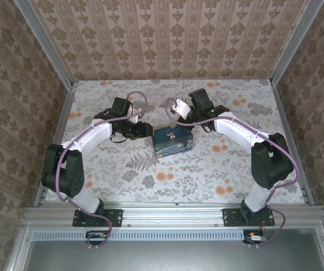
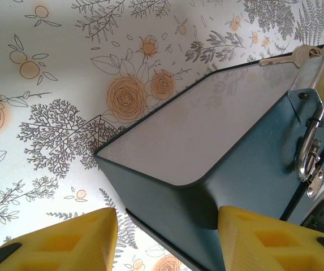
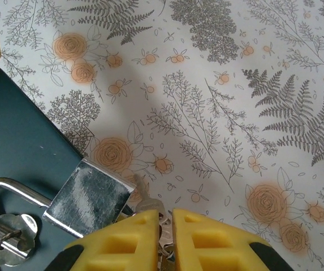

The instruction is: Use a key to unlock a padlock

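The padlock (image 3: 87, 201) is a small silvery block whose shackle (image 3: 3, 189) loops through the fitting on the dark blue box (image 1: 173, 142). My right gripper (image 3: 165, 213) is shut on a bunch of keys. One key (image 3: 143, 193) sticks out with its tip beside the padlock's lower corner; I cannot tell whether it is in the keyhole. My left gripper (image 2: 167, 213) straddles the box's end corner (image 2: 207, 186), its right finger (image 2: 263, 237) against the box wall. In the left wrist view the padlock (image 2: 309, 76) and a key (image 2: 279, 58) show at the box's far end.
The box lies mid-table on the floral cloth (image 1: 218, 169), between my left gripper (image 1: 143, 131) and right gripper (image 1: 185, 118). A silver latch (image 2: 310, 161) hangs on the box's side. Patterned walls (image 1: 167, 39) close the table at back and sides.
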Robot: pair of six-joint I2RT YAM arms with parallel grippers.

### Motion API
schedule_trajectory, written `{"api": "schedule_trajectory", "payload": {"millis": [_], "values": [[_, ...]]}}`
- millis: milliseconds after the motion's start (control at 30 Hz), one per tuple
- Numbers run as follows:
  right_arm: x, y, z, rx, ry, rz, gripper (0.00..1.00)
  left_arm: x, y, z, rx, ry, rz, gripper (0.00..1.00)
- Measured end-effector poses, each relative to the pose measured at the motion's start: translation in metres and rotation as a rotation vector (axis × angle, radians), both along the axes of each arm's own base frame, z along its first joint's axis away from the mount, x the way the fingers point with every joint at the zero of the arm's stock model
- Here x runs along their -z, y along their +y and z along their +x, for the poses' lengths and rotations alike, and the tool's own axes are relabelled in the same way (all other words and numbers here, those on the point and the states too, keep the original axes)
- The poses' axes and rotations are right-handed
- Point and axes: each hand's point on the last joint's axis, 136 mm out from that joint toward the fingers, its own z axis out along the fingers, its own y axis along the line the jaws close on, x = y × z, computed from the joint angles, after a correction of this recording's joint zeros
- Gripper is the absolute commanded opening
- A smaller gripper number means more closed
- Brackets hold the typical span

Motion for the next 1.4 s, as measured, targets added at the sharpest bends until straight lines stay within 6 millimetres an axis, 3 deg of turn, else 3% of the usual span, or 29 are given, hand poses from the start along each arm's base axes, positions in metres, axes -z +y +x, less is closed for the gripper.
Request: {"api": "schedule_trajectory", "payload": {"millis": [467, 700, 900, 1033, 1400], "values": [[-0.001, 0.009, -0.033, -0.058, 0.03, -0.015, 0.13, 0.0, 0.0, 0.002, -0.01, -0.005, 0.0, 0.5], [-0.007, 0.008, -0.049, -0.11, 0.057, -0.012, 0.29, -0.001, -0.001, 0.007, -0.011, -0.016, 0.0, 0.5], [-0.035, -0.005, -0.052, -0.187, 0.079, 0.089, 0.44, -0.002, -0.011, 0.026, 0.016, -0.032, -0.011, 0.5], [-0.047, -0.006, -0.057, -0.273, 0.061, 0.114, 0.47, -0.002, -0.016, 0.037, 0.031, -0.039, -0.026, 0.5], [-0.001, 0.005, -0.064, -0.37, 0.183, 0.12, 0.53, -0.002, -0.025, 0.04, 0.072, -0.039, -0.054, 0.5]]}}
